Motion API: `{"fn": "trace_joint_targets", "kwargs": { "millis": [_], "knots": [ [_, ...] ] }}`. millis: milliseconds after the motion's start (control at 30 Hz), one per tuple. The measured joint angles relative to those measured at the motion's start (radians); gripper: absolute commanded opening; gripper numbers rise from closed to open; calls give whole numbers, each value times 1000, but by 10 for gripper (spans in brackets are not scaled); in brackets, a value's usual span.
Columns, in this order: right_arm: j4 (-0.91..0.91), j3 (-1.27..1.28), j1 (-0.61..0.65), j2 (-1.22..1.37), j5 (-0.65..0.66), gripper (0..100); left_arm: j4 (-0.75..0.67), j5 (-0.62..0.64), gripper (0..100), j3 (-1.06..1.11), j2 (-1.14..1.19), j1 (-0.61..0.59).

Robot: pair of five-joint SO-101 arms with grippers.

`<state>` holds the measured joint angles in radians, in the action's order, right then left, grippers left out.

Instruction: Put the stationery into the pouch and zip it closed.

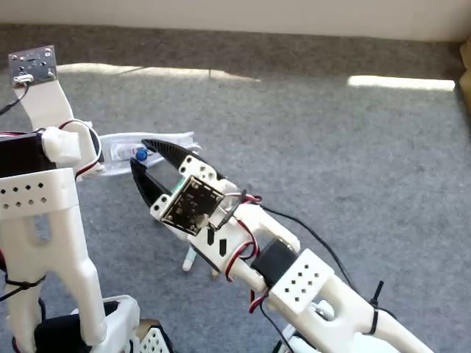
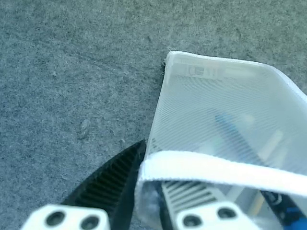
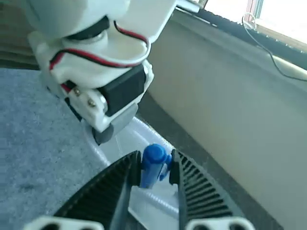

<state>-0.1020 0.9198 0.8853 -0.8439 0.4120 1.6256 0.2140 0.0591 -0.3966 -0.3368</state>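
A clear mesh pouch (image 1: 165, 142) with a white zip band is held up above the grey carpet. My left gripper (image 2: 153, 163) is shut on the pouch's (image 2: 225, 110) open edge, one finger outside and one inside. A blue-capped pen (image 3: 153, 165) sticks out of the pouch mouth, and my right gripper (image 3: 154, 160) is opening around its capped end. From above, the right gripper (image 1: 137, 153) sits at the pouch mouth beside the left arm (image 1: 66, 147). More stationery shows faintly through the mesh. A white pen-like item (image 1: 190, 259) lies on the carpet under the right arm.
Grey carpet (image 1: 353, 162) stretches open to the right and far side. A pale wall (image 3: 230, 110) rises behind the pouch. The left arm's wrist (image 3: 105, 86) hangs close over the pouch, just in front of the right gripper.
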Motion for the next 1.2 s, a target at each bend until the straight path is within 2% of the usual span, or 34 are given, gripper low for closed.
{"fn": "trace_joint_targets", "kwargs": {
  "millis": [433, 633, 733, 867, 1000, 1200],
  "knots": [
    [-192, 0, -11, -209, -11, 116, 0, 0, 6, 0, 0, 0],
    [-339, 0, -91, -331, -258, 118, 0, 0, 6, 0, 0, 0],
    [-371, 0, -158, -347, -328, 118, 0, 0, 6, 0, 0, 0],
    [-374, 0, -224, -348, -345, 117, 0, 0, 6, 0, 0, -17],
    [-407, 9, -230, -348, -347, 117, 0, 2, 6, 2, 5, -66],
    [-465, 9, -232, -347, -347, 117, 0, 2, 6, 2, 5, -72]
  ]
}}
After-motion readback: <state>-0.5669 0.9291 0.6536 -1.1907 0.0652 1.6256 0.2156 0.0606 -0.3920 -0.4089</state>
